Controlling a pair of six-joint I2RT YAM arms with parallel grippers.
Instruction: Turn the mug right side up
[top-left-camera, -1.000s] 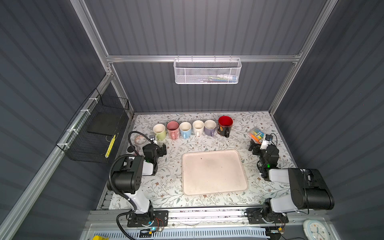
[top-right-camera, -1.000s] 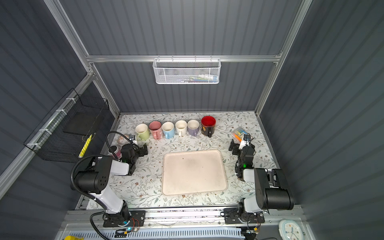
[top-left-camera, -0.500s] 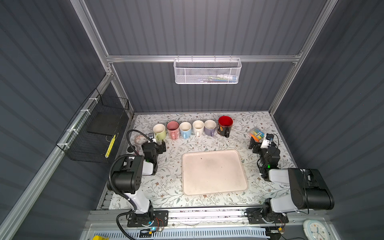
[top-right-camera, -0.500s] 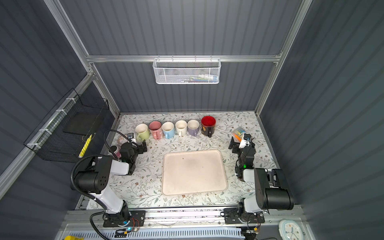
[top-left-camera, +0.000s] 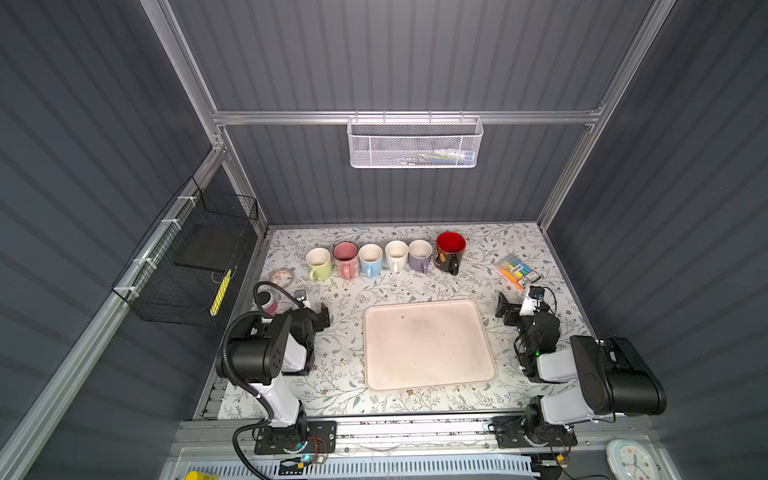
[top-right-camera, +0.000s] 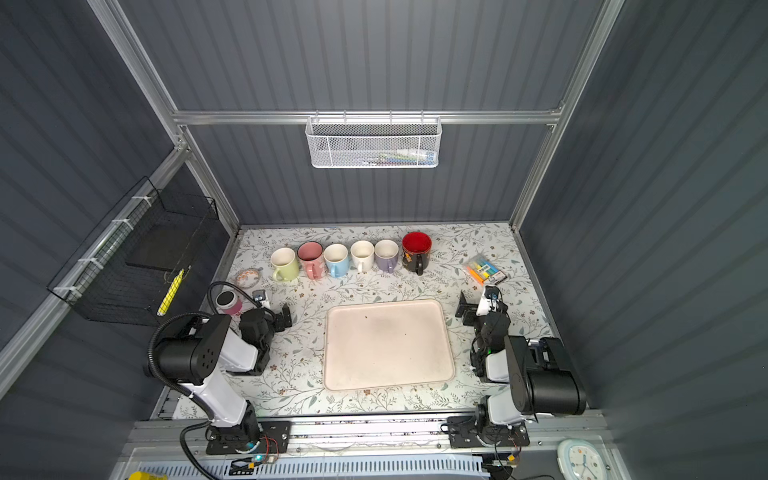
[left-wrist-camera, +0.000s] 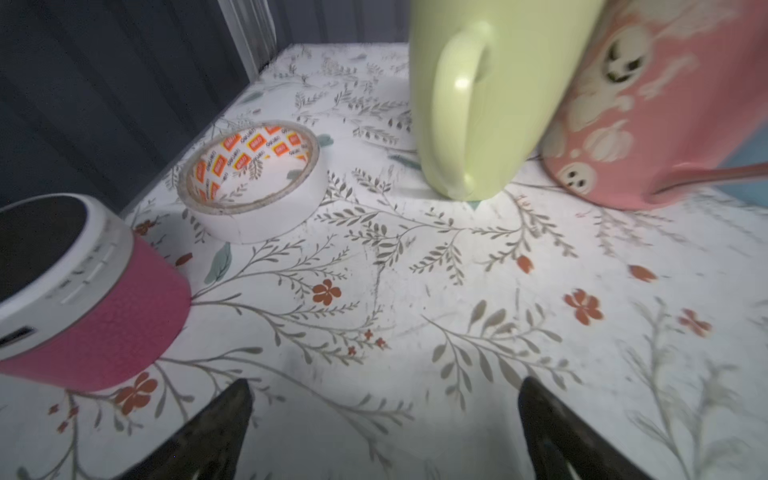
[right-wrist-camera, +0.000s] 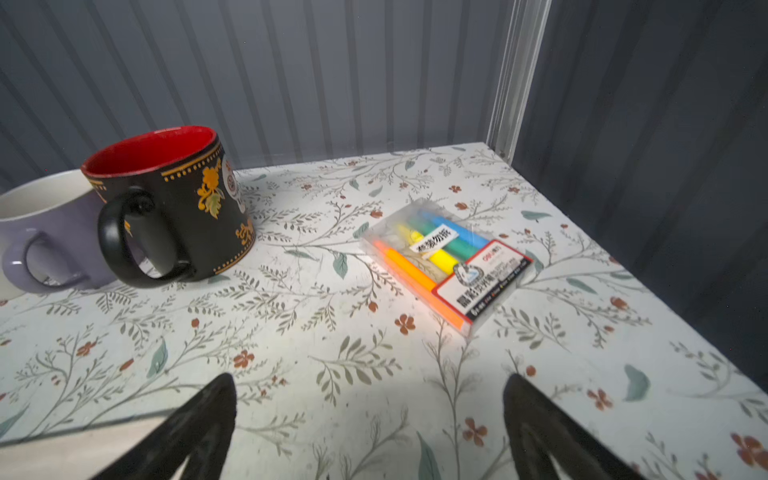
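Several mugs stand in a row at the back of the table, all mouth up: green (top-left-camera: 319, 262), pink (top-left-camera: 345, 257), blue (top-left-camera: 370, 258), white (top-left-camera: 396, 254), purple (top-left-camera: 419, 254) and a black mug with a red inside (top-left-camera: 450, 249). My left gripper (top-left-camera: 313, 307) hangs open and empty just in front of the green mug (left-wrist-camera: 469, 104); in the left wrist view the gripper (left-wrist-camera: 384, 399) has only tablecloth between its fingers. My right gripper (top-left-camera: 517, 303) is open and empty, to the right of the tray; the black mug (right-wrist-camera: 174, 208) stands beyond it.
A beige tray (top-left-camera: 428, 345) lies mid-table between the arms. A tape roll (left-wrist-camera: 253, 178) and a pink speaker (left-wrist-camera: 83, 299) sit beside the left gripper. A marker pack (right-wrist-camera: 449, 257) lies beyond the right gripper. A white basket (top-left-camera: 415, 143) and a black wire basket (top-left-camera: 195, 266) hang on the walls.
Both grippers have drawn back a little toward the table's front, still open. The mugs have not moved.
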